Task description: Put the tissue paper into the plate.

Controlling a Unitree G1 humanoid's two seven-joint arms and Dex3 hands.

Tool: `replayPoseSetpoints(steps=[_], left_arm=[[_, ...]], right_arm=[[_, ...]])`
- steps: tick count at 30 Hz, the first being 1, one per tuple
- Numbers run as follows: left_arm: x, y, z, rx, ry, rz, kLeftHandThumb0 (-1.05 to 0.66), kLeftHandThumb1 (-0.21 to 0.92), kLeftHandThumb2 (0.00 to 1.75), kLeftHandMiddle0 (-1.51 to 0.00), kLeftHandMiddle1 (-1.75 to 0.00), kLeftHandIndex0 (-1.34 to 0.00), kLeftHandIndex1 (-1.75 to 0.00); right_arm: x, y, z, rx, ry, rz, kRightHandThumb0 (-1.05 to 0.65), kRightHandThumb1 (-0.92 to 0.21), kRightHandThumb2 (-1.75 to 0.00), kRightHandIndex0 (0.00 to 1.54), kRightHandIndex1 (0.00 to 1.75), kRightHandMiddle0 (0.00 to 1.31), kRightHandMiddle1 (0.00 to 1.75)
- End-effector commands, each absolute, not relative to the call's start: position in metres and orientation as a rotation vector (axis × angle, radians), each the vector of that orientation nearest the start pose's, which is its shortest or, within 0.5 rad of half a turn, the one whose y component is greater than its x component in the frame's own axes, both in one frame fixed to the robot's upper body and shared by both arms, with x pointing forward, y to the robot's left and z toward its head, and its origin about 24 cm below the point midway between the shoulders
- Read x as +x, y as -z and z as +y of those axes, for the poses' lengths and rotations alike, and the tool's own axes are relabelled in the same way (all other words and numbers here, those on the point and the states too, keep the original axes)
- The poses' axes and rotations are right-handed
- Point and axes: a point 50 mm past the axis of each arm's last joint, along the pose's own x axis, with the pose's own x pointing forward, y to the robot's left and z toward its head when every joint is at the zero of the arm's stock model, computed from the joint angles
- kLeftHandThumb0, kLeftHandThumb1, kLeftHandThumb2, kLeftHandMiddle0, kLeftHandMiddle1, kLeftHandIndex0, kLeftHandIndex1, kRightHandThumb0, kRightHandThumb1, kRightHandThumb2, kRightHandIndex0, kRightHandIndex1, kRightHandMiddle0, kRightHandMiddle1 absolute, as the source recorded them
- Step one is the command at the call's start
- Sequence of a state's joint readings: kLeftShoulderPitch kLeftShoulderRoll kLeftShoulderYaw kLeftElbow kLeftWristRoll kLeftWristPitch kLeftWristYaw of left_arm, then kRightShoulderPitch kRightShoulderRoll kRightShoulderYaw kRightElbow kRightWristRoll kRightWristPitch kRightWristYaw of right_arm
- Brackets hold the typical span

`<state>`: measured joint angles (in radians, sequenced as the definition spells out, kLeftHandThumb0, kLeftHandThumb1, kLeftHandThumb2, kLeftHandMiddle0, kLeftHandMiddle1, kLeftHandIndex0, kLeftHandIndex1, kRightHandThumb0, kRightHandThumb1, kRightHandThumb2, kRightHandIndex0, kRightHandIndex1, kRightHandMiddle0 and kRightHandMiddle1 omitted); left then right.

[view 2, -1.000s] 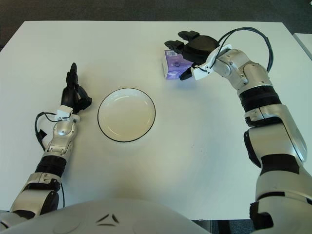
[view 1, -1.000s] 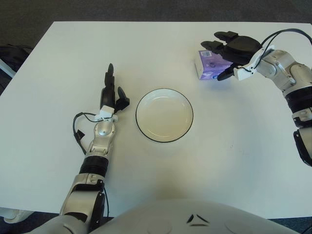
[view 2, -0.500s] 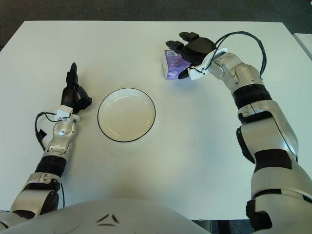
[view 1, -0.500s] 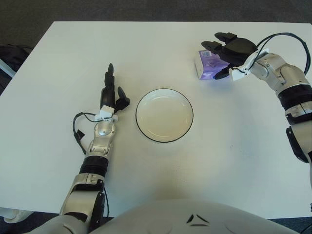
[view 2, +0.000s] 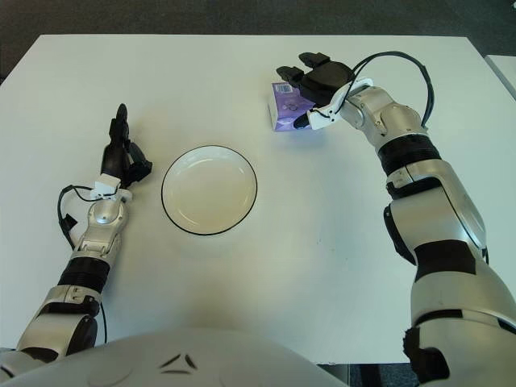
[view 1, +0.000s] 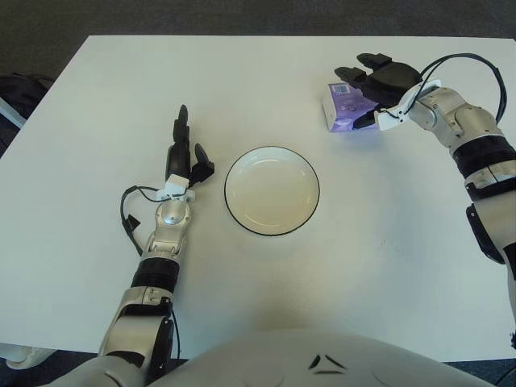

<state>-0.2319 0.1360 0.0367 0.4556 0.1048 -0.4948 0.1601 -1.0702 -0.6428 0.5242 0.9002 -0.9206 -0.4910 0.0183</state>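
Near the tabletop's far right edge, the right hand reaches for the purple tissue packet to carry it to the black-rimmed white plate; left hand idles, fingers relaxed, beside the plate.

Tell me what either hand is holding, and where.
The right hand reaches, still open, over the tissue pack from its right side, on the table. The left hand holds nothing.

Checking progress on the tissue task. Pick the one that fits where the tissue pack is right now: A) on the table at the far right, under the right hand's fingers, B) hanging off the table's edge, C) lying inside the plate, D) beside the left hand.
A: the purple tissue pack sits on the white table with the right hand draped over it, while the plate holds nothing and the left hand shows left of the plate.
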Motion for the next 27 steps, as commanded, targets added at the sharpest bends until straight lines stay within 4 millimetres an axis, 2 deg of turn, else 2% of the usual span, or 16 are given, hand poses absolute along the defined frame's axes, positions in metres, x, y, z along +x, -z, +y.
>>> replayPoseSetpoints(steps=[1, 27], left_arm=[[0.2514, 0.0162, 0.1701, 0.207, -0.090, -0.033, -0.95, 0.92, 1.19, -0.01, 0.00, 0.00, 0.00], [0.2487, 0.0174, 0.1721, 0.193, -0.109, -0.033, -0.95, 0.92, 1.20, -0.01, 0.00, 0.00, 0.00]], right_arm=[[0.3995, -0.1907, -0.1782, -1.834, -0.425, -0.363, -1.05, -0.92, -0.43, 0.00, 0.00, 0.00, 0.00], [0.4090, -0.1875, -0.1858, -1.906, -0.413, -0.207, -1.05, -0.92, -0.38, 0.00, 0.00, 0.00, 0.00]])
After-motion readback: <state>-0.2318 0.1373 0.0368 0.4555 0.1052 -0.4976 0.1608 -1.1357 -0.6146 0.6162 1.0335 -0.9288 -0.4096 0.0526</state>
